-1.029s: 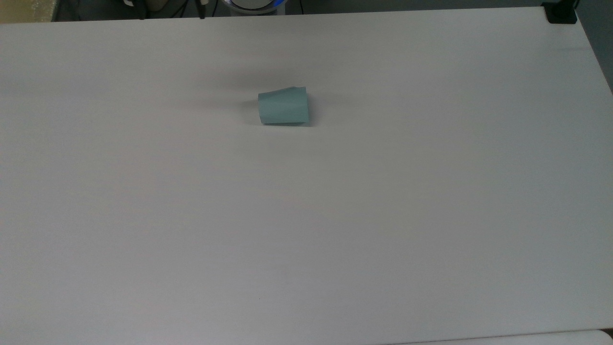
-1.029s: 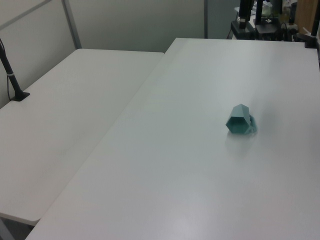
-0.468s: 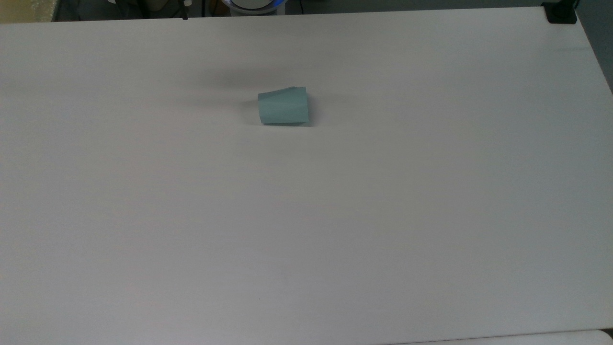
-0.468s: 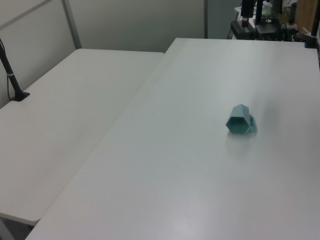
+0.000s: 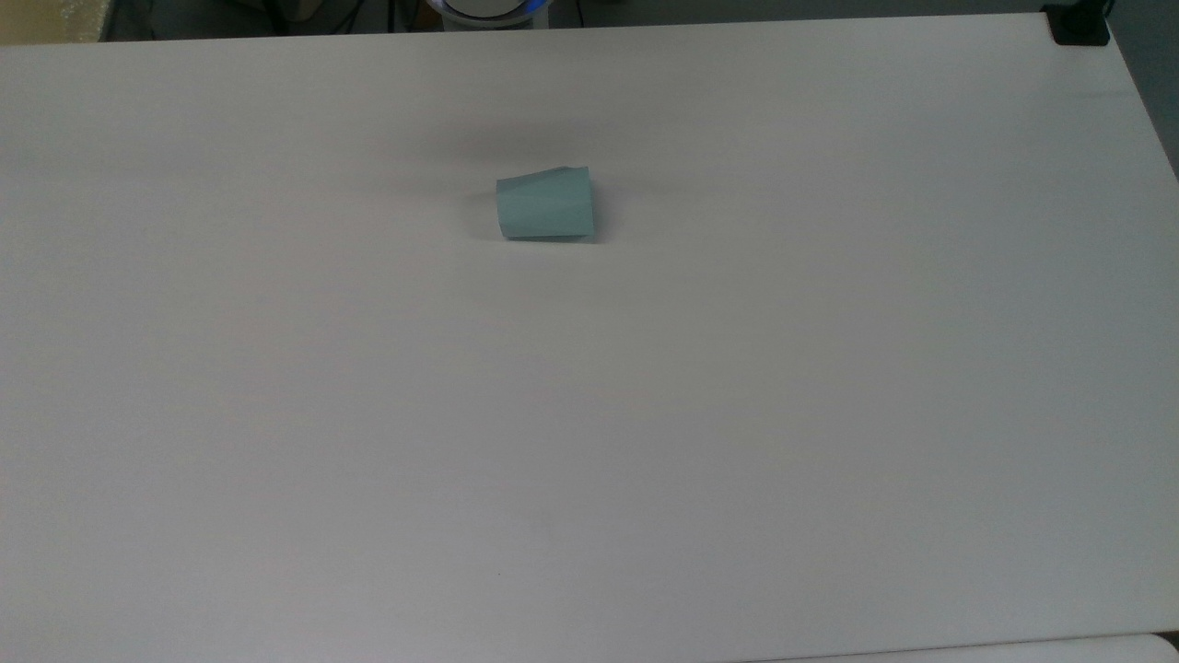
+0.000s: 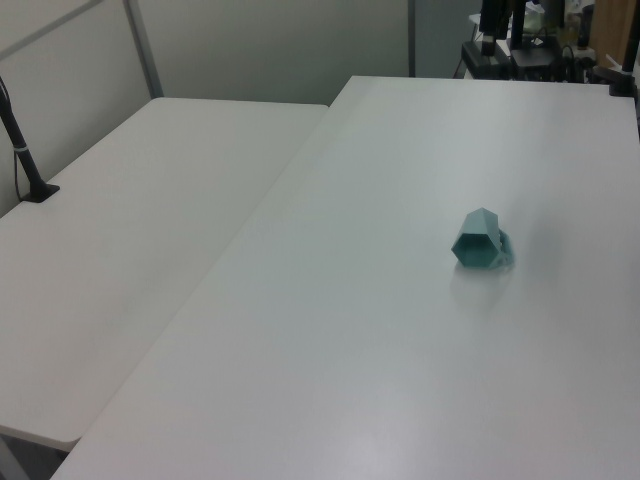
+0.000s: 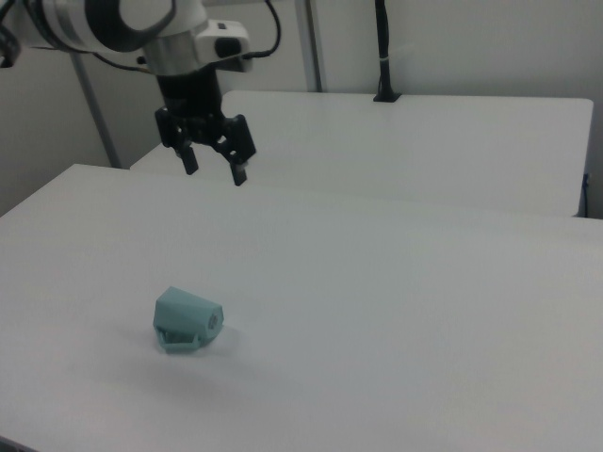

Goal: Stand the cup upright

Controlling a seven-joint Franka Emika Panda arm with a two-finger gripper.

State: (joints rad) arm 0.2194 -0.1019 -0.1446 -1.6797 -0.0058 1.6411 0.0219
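the cup (image 5: 544,205) lies on its side on the white table (image 5: 737,414), wider end toward the top view's right, small handle low against the surface in the right view (image 7: 186,321). the gripper (image 7: 214,166) hangs above and beyond it in the right view, fingers spread apart and holding nothing. the cup looks light and rigid, probably smooth, so it may skid or roll (the flat facets should help). pinching 2 opposite flat sides near the middle seems safest.
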